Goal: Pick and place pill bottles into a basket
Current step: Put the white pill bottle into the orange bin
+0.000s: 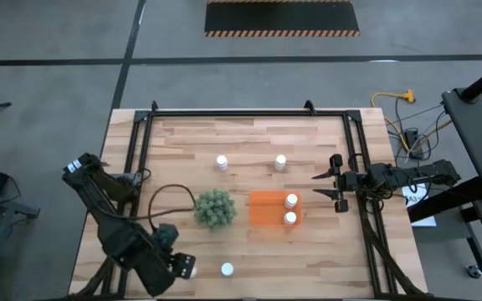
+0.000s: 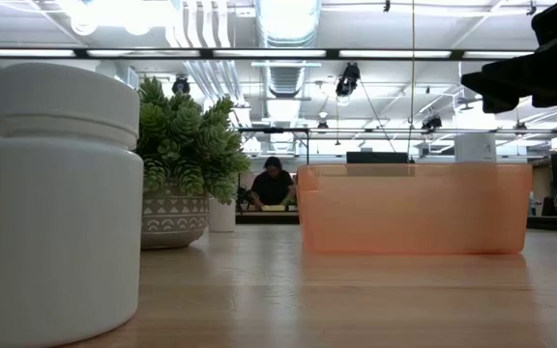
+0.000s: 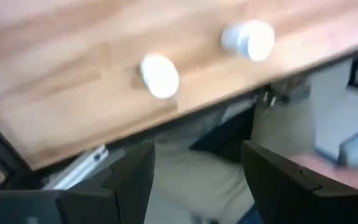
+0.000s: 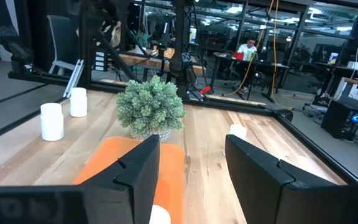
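Your left gripper (image 1: 182,266) hangs at the table's near left edge, its dark fingers spread with nothing between them, just beside two small white capped pill bottles (image 1: 227,269) standing at that near edge. Your right gripper (image 1: 331,188) hovers just right of the shallow bright orange plastic basket (image 1: 268,209), fingers parted and empty. Two bottles (image 1: 290,201) stand in the basket's right end; two more (image 1: 222,162) stand farther back on the pale wooden table (image 1: 241,134), beyond the spiky green potted plant (image 1: 214,208).

no legible text, labels or signs
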Robot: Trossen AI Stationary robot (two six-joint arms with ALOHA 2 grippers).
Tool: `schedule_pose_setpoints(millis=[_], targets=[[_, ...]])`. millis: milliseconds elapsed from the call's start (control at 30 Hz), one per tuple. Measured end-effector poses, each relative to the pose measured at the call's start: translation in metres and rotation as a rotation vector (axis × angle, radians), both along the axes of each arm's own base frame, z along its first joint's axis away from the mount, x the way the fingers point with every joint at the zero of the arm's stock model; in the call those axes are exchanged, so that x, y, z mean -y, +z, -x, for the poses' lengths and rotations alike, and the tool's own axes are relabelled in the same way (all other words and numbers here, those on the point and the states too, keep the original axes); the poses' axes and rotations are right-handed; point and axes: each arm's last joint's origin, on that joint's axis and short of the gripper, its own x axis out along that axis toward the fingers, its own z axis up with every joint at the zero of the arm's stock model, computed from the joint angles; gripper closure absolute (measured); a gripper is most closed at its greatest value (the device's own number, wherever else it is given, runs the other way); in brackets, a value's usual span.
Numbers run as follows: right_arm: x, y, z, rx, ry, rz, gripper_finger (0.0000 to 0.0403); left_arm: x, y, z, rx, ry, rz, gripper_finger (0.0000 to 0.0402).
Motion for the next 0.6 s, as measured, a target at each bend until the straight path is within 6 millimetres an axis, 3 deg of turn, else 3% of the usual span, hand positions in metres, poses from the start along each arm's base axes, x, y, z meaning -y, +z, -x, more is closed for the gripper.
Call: schedule_pose_setpoints(millis=[100, 333, 600], targets=[[0.000, 0.000, 0.000, 0.000, -0.001, 0.001, 0.0229, 0.002, -0.002, -0.003, 0.017, 0.037, -0.047, 0.0181], [0.000, 0.000, 0.000, 0.000, 0.000, -0.001, 0.0232, 0.016, -0.027, -0.019, -0.004, -0.025, -0.114, 0.0181], [0.000, 0.000, 0.000, -0.001, 0.000, -0.001, 0.0231, 0.028, -0.026, -0.033, 0.121, -0.078, -0.020, 0.0181]])
